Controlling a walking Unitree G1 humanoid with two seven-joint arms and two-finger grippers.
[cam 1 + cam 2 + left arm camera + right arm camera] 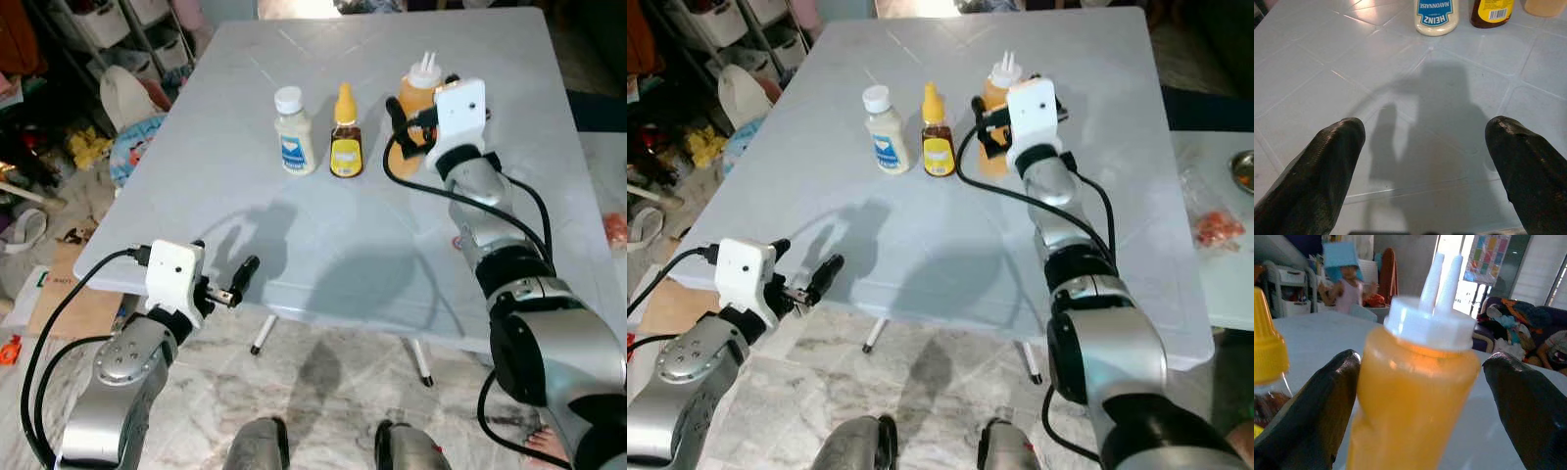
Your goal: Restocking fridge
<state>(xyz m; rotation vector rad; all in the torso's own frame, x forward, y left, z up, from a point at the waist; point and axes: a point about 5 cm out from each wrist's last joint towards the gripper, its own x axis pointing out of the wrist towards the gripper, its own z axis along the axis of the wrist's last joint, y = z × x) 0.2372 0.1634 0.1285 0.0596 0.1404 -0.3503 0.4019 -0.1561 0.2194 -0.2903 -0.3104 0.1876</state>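
Observation:
Three bottles stand in a row on the pale grey table (323,245): a white mayonnaise bottle (294,130), a dark bottle with a yellow cap (345,132), and an orange squeeze bottle with a white twin-nozzle cap (419,88). My right gripper (1422,363) is open with one black finger on each side of the orange bottle (1410,396). One finger is close against it and the other stands apart. My left gripper (227,279) is open and holds nothing. It hovers over the table's near left edge and points toward the mayonnaise bottle (1436,17).
Shelves, bags and clutter (59,147) crowd the floor left of the table. At the right, a second white surface holds a metal bowl (1242,168) and a bag of orange pieces (1213,225). A person (1349,289) stands far behind the table.

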